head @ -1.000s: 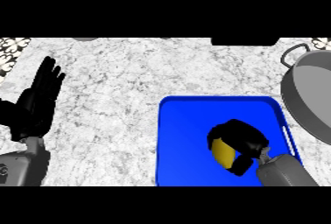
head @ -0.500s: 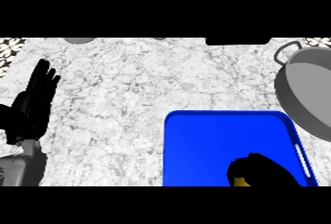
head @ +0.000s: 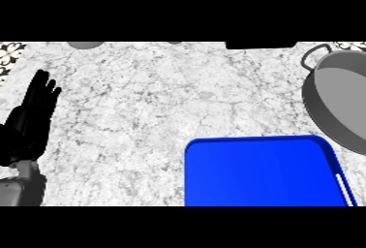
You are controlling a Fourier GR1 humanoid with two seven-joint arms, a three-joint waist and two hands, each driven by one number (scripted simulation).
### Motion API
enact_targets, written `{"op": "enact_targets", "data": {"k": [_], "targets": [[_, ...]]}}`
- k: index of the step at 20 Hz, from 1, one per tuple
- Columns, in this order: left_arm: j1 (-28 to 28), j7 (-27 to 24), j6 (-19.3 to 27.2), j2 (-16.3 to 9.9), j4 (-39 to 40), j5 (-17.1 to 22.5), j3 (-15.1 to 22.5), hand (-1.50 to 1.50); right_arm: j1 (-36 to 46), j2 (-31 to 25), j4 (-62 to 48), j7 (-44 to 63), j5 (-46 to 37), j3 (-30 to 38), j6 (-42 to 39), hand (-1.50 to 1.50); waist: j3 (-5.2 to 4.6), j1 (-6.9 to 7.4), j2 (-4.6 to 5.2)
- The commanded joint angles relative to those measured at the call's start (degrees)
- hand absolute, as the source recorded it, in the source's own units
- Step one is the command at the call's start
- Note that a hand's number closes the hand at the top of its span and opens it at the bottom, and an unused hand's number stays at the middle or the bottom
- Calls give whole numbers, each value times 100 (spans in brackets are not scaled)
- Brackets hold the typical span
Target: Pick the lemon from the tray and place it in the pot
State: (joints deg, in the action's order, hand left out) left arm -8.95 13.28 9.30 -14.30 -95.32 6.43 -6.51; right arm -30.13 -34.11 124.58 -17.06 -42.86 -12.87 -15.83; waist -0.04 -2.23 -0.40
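Note:
A blue tray lies at the lower middle-right of the marble counter, and nothing shows on the part of it in view. The grey pot with a loop handle sits at the right edge, and its inside looks bare. No lemon is visible anywhere. My left hand rests at the left edge, fingers straight and pointing up. My right hand does not show.
A grey round object peeks in at the top left, and a dark block sits at the top edge. Patterned tiles mark the far left corner. Bare marble spans the middle.
My right hand, curled round the lemon on the tray, slid down and out of view with the lemon. The tray now sits lower in the view. The left hand stayed.

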Motion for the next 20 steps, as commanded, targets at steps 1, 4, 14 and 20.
{"op": "enact_targets", "data": {"k": [1,4,14,20], "targets": [[-70,67,81,-9,-27,-60,-21,0,-389,290,742,-92,941,1057,432,150,6,-102,-14],[-20,-44,95,47,124,-47,-67,0,-583,806,1111,-17,1742,1487,628,150,5,-102,2],[-258,59,66,181,115,-184,186,0,448,459,538,821,4049,4395,263,150,3,174,38],[-475,115,-188,-28,286,-21,-41,0,1518,-51,-892,1134,4720,4750,-141,150,5,213,44]]}}
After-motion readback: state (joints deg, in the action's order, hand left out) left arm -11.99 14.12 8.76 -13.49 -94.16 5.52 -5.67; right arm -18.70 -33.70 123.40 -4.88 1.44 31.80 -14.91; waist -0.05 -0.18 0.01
